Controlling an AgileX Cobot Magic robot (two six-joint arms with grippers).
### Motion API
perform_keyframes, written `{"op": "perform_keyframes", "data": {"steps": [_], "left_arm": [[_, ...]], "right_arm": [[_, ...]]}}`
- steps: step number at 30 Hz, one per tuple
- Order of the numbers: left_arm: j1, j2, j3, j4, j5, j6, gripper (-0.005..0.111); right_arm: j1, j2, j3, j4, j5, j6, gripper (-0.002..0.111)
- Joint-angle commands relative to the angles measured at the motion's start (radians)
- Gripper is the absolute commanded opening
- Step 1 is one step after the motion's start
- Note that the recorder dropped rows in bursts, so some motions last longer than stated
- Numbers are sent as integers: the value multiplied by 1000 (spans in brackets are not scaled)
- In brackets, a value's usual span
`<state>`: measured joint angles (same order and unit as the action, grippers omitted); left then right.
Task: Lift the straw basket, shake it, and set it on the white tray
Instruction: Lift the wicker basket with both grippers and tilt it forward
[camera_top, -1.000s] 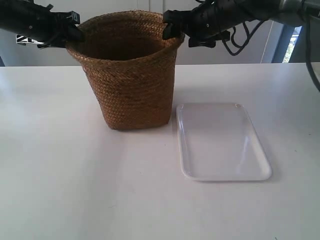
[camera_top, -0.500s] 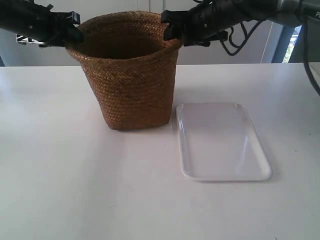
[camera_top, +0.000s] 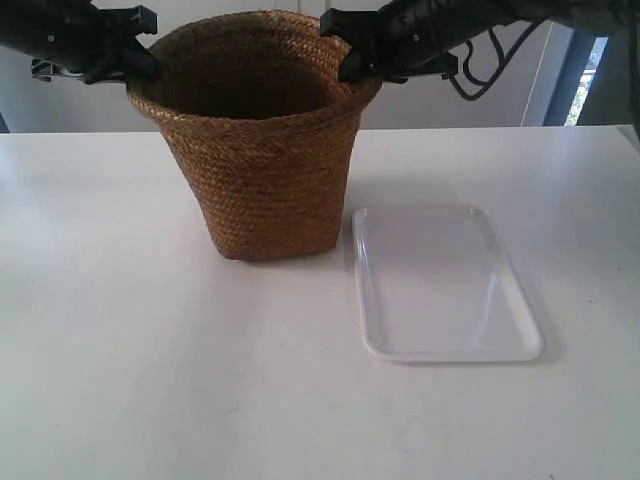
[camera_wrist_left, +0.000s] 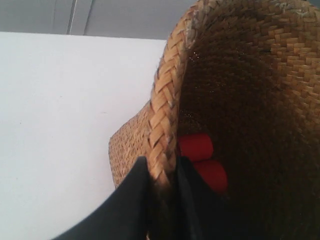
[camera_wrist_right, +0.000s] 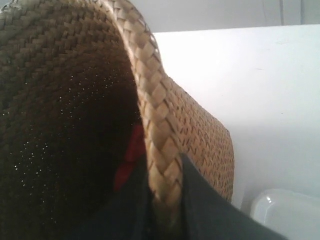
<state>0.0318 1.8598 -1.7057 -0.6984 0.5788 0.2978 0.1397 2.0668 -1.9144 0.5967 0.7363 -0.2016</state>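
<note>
The brown straw basket (camera_top: 262, 150) stands upright at the table's back middle, its base at or barely above the surface. Each side of its braided rim is pinched by a gripper. My left gripper (camera_wrist_left: 162, 175) is shut on the rim (camera_wrist_left: 165, 110), one finger outside and one inside; it is the arm at the exterior view's left (camera_top: 135, 55). My right gripper (camera_wrist_right: 165, 187) is shut on the opposite rim (camera_wrist_right: 150, 95), at the exterior view's right (camera_top: 350, 55). Red objects (camera_wrist_left: 202, 157) lie in the basket's bottom. The white tray (camera_top: 440, 285) lies just right of the basket.
The white table (camera_top: 150, 380) stretches wide in front and to the left. A wall and a window frame (camera_top: 575, 90) stand behind the table. Black cables (camera_top: 490, 75) hang from the arm at the exterior view's right.
Both grippers and the basket's rim have risen a little in the exterior view. The basket's base has stayed in place. The tray has not moved.
</note>
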Motion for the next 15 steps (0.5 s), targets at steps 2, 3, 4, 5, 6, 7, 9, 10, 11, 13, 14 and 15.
{"op": "perform_keyframes", "data": {"steps": [2,3,4,5,6,7,9,10,11,13,14,15], "left_arm": [[0,-80,-1,4,81,5,0],[0,-90,7,6,91,5,0],[0,-100,16,6,102,2,0],[0,-109,25,6,108,-6,0],[0,-122,36,6,115,-6,0],[0,-136,49,6,121,-6,0],[0,-171,84,6,127,-10,0],[0,-186,101,5,127,-10,0],[0,-202,118,5,129,-10,0],[0,-245,165,5,132,-10,0],[0,-266,183,5,132,-10,0],[0,-287,210,6,132,-10,0]], "right_arm": [[0,-72,-6,-19,112,-28,0],[4,-81,2,-29,124,-28,0],[9,-90,7,-45,140,-28,0],[14,-99,17,-59,145,-23,0],[19,-106,21,-72,151,-22,0],[26,-112,22,-81,162,-19,0],[42,-131,22,-85,175,-19,0],[48,-139,22,-88,183,-19,0],[56,-152,22,-98,196,-19,0],[70,-167,24,-110,230,-19,0],[80,-177,30,-115,249,-19,0],[87,-189,44,-120,253,-11,0]]}}
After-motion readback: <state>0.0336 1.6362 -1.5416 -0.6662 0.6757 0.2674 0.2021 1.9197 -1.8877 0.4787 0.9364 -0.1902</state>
